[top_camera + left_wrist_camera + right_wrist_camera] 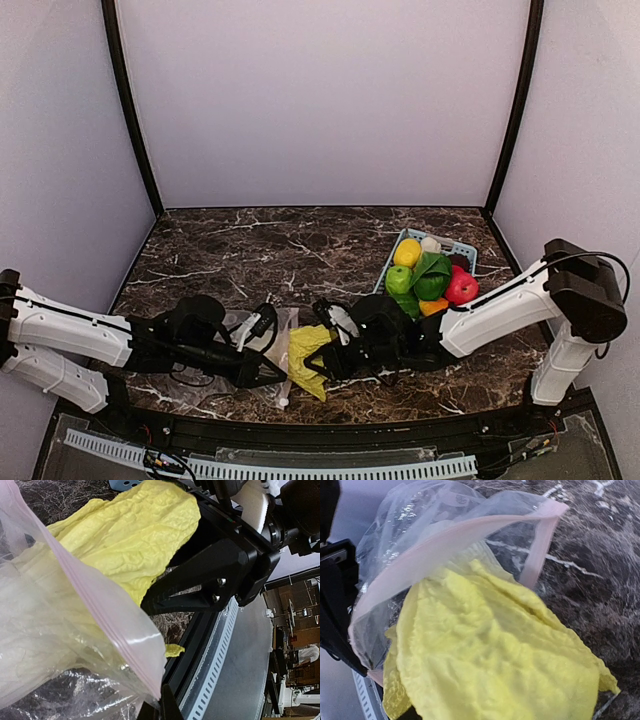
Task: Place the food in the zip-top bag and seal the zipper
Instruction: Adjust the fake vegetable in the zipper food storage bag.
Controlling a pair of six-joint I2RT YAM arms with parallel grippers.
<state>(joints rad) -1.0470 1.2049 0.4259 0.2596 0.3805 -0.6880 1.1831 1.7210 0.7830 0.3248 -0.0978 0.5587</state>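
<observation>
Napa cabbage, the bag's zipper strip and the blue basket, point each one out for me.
napa cabbage (495,655), right wrist view, middle of the crinkled yellow leaf.
zipper (445,540), right wrist view, middle of the upper pinkish band.
light-blue basket (462,245), top external view, its far rim.

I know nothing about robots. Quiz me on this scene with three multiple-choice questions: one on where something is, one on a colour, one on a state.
1. Where is the cabbage?
A alone in a far corner
B at the mouth of the zip-top bag
C on top of an arm

2. What colour is the zipper strip?
A blue
B green
C pinkish

3. How is the bag's mouth?
A open
B sealed flat
C knotted

Answers:
1. B, the yellow leaves poke out of the bag's mouth.
2. C, a pink band rims the opening.
3. A, the rim gapes around the cabbage.
</observation>
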